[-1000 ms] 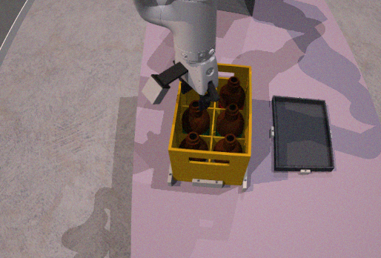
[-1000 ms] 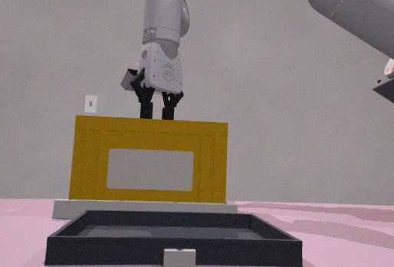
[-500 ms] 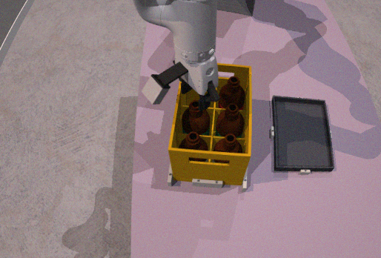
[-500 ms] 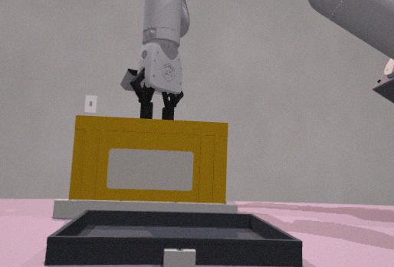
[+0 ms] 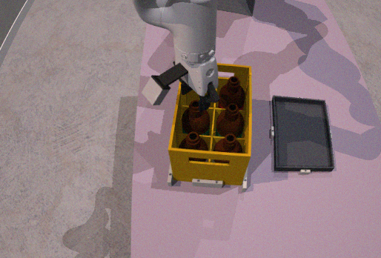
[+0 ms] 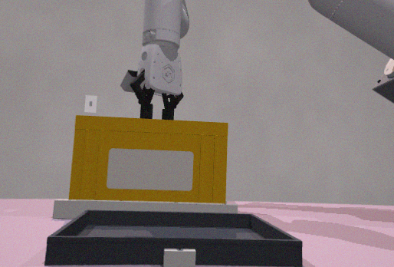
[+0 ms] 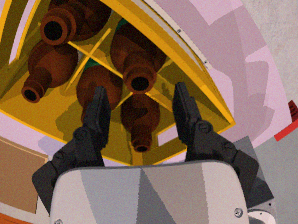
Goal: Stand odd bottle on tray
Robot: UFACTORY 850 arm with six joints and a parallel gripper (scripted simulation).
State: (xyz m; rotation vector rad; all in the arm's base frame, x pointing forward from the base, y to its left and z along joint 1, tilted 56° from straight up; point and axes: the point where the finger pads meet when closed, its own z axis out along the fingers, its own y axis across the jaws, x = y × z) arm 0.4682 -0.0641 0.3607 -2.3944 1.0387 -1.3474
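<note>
A yellow crate (image 5: pixel 207 165) (image 6: pixel 92 163) (image 7: pixel 194 78) holds several brown bottles in its cells. In the top view I see bottles at the back right (image 5: pixel 233 90), middle left (image 5: pixel 195 114), middle right (image 5: pixel 231 117), front left (image 5: pixel 193 140) and front right (image 5: pixel 229 143). My gripper (image 5: pixel 207 101) (image 6: pixel 157 115) (image 7: pixel 140 96) is open, its fingertips at the crate's rim over the back left cell. In the wrist view a bottle (image 7: pixel 140 125) lies between the fingers, apart from them. The dark tray (image 5: pixel 274 135) (image 6: pixel 172 245) stands empty to the right of the crate.
The crate sits on a pale base (image 6: pixel 61 209) with small white brackets (image 5: pixel 207 183). The yellow dividers (image 5: pixel 212 127) separate the cells. The arm's upper links (image 6: pixel 345 1) hang overhead. A pink mat (image 5: pixel 296 213) lies under everything.
</note>
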